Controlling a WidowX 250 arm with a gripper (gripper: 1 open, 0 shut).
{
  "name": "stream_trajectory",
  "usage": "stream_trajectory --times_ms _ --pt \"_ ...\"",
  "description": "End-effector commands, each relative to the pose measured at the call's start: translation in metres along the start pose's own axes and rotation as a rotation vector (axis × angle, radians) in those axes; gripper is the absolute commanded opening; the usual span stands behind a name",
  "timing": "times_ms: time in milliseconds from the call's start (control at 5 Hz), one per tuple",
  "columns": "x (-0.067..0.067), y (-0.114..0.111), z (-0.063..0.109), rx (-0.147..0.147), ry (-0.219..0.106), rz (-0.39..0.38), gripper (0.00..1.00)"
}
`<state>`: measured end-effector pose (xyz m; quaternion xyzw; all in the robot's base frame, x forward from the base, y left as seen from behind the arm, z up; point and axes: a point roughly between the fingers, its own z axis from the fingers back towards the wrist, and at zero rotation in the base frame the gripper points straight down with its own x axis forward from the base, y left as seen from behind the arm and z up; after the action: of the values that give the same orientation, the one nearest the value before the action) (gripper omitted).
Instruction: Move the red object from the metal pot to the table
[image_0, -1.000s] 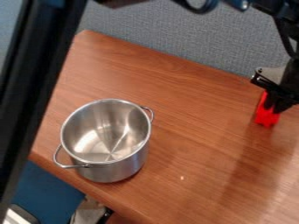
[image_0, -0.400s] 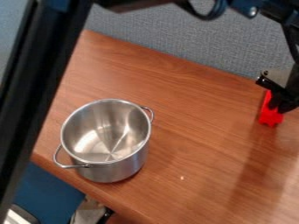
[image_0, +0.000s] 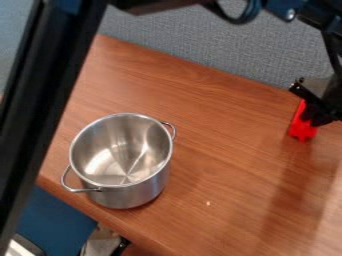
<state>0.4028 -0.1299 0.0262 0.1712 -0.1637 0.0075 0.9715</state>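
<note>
Nearest the camera, in the lower left of the frame, the metal pot (image_0: 122, 160) stands upright on the table (image_0: 214, 110), close to its near edge. Its shiny inside shows only bare steel, so the first half of the job looks done: nothing red is left in it.

Farther back, at the right edge, the red object (image_0: 303, 125) stands on end, its lower end at or just above the wood; a faint reddish reflection lies under it, but whether it actually rests there cannot be told. The gripper (image_0: 311, 108) reaches down from the upper right and has its dark jaws closed nearly all the way on the top of the red piece, gripping it. By my reading, what is left is to settle the piece on the table if it is not already down, let go, and lift away.

The open stretch of wood between pot and red piece is bare, and the two are well apart. A dark slanted bar (image_0: 47, 90) crosses the left side of the frame in front of the scene, and a grey-blue wall (image_0: 201, 40) lies beyond the table's far edge. Neither obstructs the placement.
</note>
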Motion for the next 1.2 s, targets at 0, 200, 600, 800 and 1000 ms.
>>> stream_trajectory --times_ms 0,200,600,800,1000 --pt "-0.02 0.001 -0.046 0.086 0.16 -0.004 0.0" --pt "0.0 0.001 -0.041 0.108 0.178 0.068 0.0" --pt "0.011 0.007 -0.038 0.173 0.247 0.229 0.0" --pt "0.008 0.012 -0.043 0.215 0.275 0.303 0.0" --pt "0.002 0.035 -0.048 0.212 0.269 0.341 0.0"
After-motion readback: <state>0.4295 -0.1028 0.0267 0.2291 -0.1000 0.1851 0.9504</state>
